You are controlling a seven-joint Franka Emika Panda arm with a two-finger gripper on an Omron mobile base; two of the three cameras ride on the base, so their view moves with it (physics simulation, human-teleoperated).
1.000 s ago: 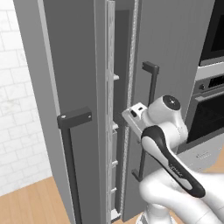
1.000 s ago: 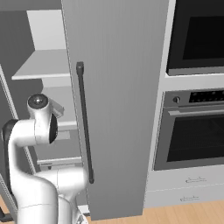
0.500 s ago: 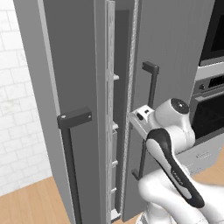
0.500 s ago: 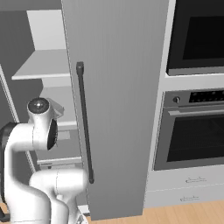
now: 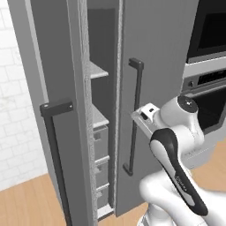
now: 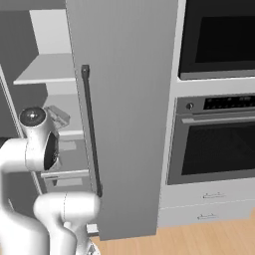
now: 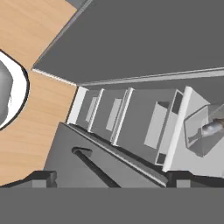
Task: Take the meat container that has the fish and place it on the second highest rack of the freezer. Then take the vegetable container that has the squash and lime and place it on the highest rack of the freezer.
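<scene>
While the freezer (image 5: 154,53) doors stand only partly apart, I judge the arm risks striking a door edge when reaching in. On a pale shelf (image 7: 192,162) inside, the meat container (image 7: 202,133) holds the fish (image 7: 213,128). The hand (image 7: 109,178) is wide and empty, so a rushed approach could nudge that container.

Beyond the wide-apart jaws: pale grey freezer drawers (image 7: 131,118), a clear plastic container (image 7: 203,131) holding a silver-grey fish (image 7: 213,128), wooden floor (image 7: 39,118).
</scene>
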